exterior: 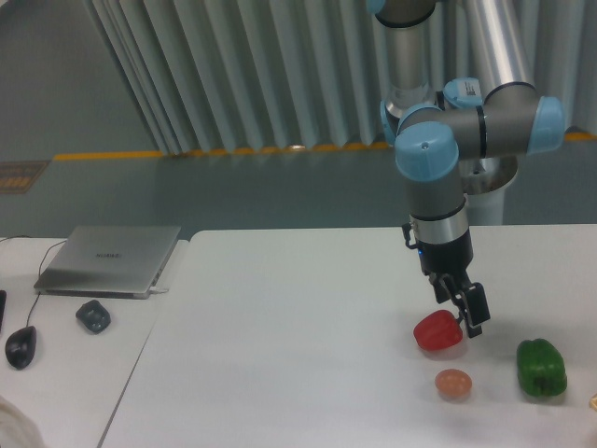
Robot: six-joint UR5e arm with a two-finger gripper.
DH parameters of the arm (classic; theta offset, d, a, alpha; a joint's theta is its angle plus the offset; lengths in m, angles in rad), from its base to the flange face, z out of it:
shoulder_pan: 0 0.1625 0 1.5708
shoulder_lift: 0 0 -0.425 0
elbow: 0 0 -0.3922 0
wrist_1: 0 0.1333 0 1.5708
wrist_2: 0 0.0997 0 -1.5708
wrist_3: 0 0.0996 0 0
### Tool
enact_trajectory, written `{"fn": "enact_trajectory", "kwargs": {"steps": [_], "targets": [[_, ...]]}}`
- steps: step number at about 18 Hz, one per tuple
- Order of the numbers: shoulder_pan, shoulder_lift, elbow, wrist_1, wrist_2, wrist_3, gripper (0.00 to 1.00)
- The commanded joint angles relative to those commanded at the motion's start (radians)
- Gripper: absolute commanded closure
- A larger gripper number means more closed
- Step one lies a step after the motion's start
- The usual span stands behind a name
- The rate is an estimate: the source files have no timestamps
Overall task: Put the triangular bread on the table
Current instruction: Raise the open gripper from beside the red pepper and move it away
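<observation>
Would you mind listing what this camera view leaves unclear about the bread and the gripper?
- Triangular bread: only an orange sliver shows, cut off by the right edge; shape unreadable.
- Gripper: fingers overlap the red pepper; contact or grasp cannot be told.
- Table: its right side runs out of frame.

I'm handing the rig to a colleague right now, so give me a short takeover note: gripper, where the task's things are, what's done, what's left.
Gripper: hangs low over the table, right beside the red pepper; it holds nothing that can be seen, and the fingers are open.
Triangular bread: not clearly in view; only an orange sliver shows at the right edge, too little to identify.
Also on the table: a small peach-brown ball and a green pepper.
Done: no sign the bread is placed.
Left: find the bread, grasp it, set it on the table.
</observation>
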Motion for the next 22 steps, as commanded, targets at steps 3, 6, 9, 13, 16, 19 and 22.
{"fn": "enact_trajectory", "kwargs": {"steps": [3, 6, 9, 13, 16, 19, 22], "targets": [[0.003, 0.002, -0.003, 0.002, -0.003, 0.0, 0.0], [0.017, 0.003, 0.003, 0.002, -0.003, 0.0, 0.0], [0.028, 0.008, 0.005, 0.006, 0.002, 0.0, 0.0], [0.04, 0.008, 0.009, 0.005, 0.008, 0.002, 0.0], [0.058, 0.011, 0.002, 0.003, 0.008, 0.003, 0.0], [0.087, 0.012, -0.014, 0.011, -0.001, 0.005, 0.0], [0.165, 0.017, -0.006, 0.011, -0.003, 0.169, 0.0]]}}
